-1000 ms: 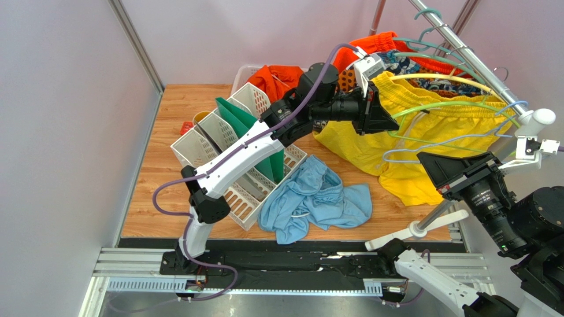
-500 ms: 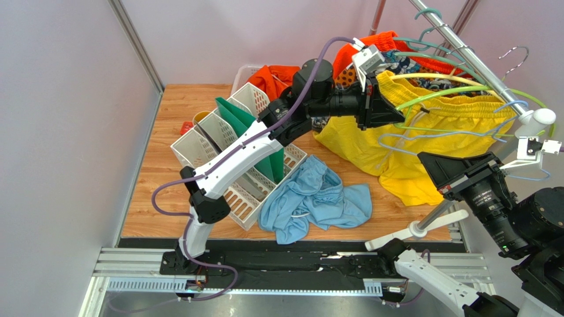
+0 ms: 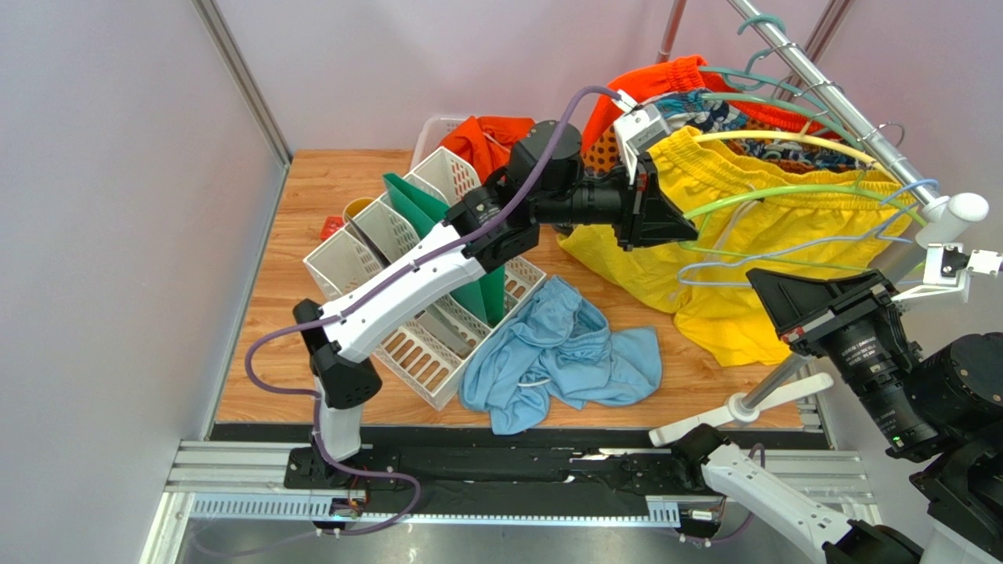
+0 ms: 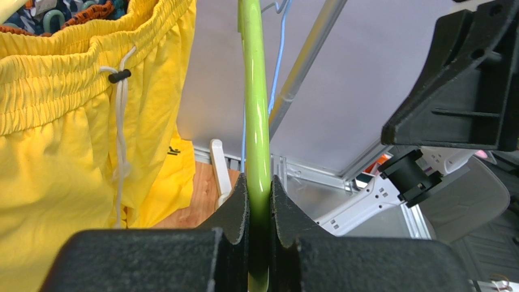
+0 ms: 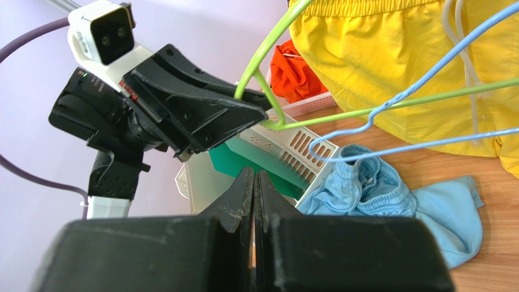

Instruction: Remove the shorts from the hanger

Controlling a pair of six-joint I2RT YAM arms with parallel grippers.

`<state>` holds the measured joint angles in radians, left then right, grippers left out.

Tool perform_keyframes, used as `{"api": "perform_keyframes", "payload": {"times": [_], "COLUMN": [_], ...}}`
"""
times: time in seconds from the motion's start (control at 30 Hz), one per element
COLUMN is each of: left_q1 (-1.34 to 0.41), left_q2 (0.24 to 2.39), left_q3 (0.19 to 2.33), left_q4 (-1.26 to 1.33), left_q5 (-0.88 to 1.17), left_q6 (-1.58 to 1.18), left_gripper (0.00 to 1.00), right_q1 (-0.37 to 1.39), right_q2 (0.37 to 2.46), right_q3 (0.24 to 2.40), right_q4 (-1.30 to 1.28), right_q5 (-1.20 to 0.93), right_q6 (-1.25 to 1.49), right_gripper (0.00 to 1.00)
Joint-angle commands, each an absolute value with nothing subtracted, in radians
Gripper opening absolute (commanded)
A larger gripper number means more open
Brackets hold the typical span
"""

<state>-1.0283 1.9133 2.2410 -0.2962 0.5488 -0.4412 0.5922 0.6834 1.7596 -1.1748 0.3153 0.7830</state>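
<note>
Wooden surface [image 3: 265, 270] is carrying one crumpled light blue shorts [image 3: 553, 353], left tool [image 4: 259, 182] is pinching one green hanger [image 4: 254, 91], right tool [image 5: 254, 182] is sitting closed, empty.

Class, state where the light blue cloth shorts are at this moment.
In the top view, the light blue cloth shorts lie crumpled on the wooden table, just right of the white slotted plastic organiser, with the yellow cloth shorts hanging behind them.

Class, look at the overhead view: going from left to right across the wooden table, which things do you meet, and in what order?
In order: white divider rack → light blue shorts → yellow shorts.
</note>
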Motion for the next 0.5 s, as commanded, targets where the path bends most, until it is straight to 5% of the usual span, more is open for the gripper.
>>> {"api": "perform_keyframes", "payload": {"times": [0.0, 0.13, 0.3, 0.47], "left_q1": [-1.037, -1.038, -1.035, -1.034], "left_q2": [1.818, 1.813, 1.781, 1.672], "left_q3": [2.211, 2.204, 2.198, 2.091], "left_q4": [-0.233, -0.261, -0.357, -0.405], "left_q5": [0.557, 0.568, 0.546, 0.486], "left_q6": [-0.400, -0.399, -0.341, -0.310], "left_gripper": [0.00, 0.01, 0.32, 0.47], "right_q1": [0.589, 0.591, 0.591, 0.591], "right_q2": [0.670, 0.675, 0.677, 0.670], "right_q3": [1.764, 1.761, 1.755, 1.737], "right_q4": [-1.172, -1.172, -1.170, -1.172], "right_q5": [0.339, 0.341, 0.344, 0.345], "right_q6": [0.796, 0.801, 0.801, 0.793], "right_gripper": [0.00, 0.00, 0.00, 0.00]}}
